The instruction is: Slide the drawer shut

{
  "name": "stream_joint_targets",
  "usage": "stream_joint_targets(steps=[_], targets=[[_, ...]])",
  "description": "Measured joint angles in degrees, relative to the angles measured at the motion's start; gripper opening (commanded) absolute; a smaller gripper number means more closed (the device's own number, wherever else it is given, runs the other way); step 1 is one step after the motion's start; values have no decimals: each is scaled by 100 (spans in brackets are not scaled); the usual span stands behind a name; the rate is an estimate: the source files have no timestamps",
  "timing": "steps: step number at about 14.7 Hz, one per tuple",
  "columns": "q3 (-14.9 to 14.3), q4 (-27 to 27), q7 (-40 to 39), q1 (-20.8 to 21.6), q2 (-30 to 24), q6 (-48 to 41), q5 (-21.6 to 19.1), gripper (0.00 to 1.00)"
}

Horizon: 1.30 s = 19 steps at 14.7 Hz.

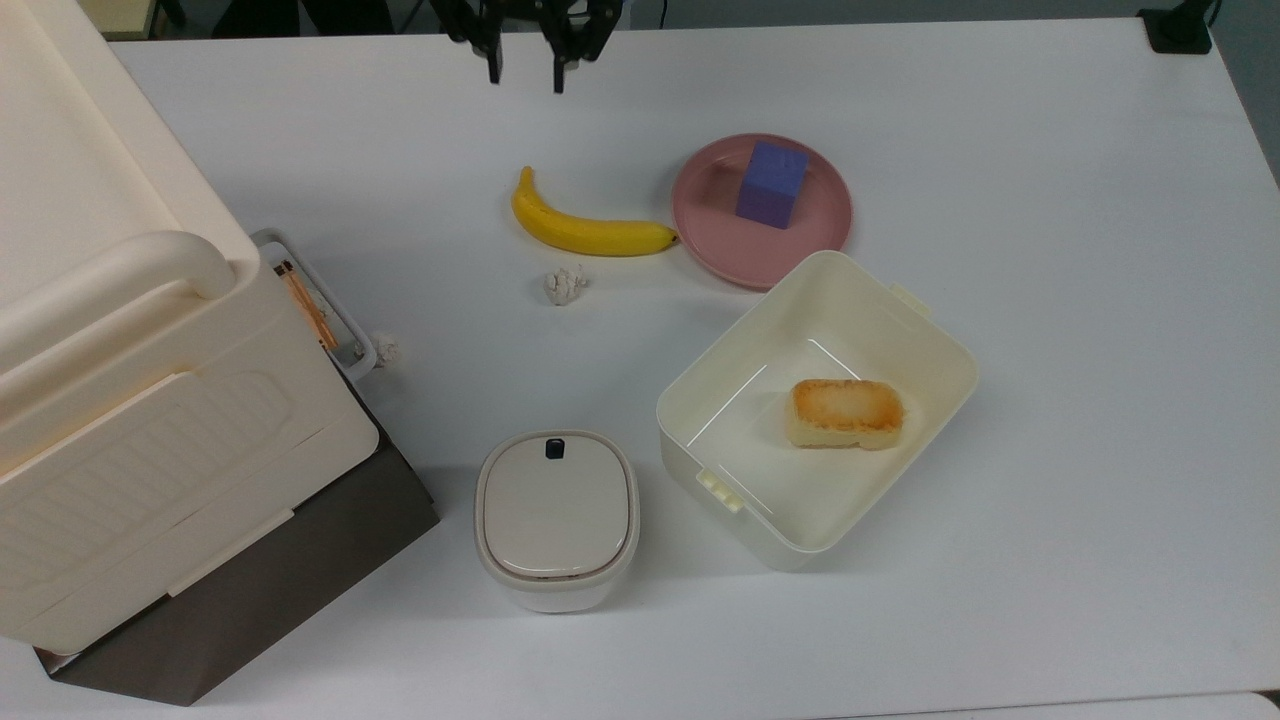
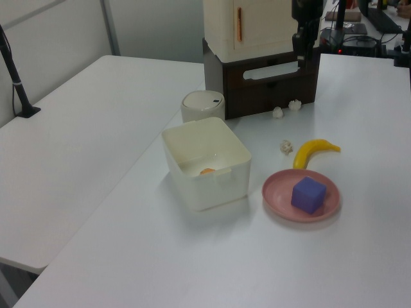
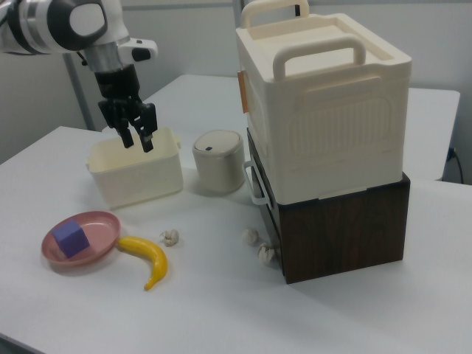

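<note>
Cream plastic rectangular tub (image 1: 935, 330) w/ browned bread piece (image 1: 846, 412), pink round plate (image 1: 705, 230) w/ purple cube (image 1: 771, 184); dark-brown-fronted drawer (image 2: 273, 77) shut in cabinet; gripper (image 3: 138, 136) raised, pointing down, jaws apart.

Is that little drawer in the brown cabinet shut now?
Shut. The drawer front sits flush with the cabinet in the left view; just its white handle sticks out.
</note>
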<state>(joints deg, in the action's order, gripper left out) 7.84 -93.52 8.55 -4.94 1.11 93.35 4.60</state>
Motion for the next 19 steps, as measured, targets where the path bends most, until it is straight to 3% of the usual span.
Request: stream_joint_targets(steps=[6,12,19], targets=[[-10,7,-113,-2,-54,-1,0,100],[-72,96,-113,-11,-53,412,-306,100],[-371,111,-113,-8,-54,650,-671,100]])
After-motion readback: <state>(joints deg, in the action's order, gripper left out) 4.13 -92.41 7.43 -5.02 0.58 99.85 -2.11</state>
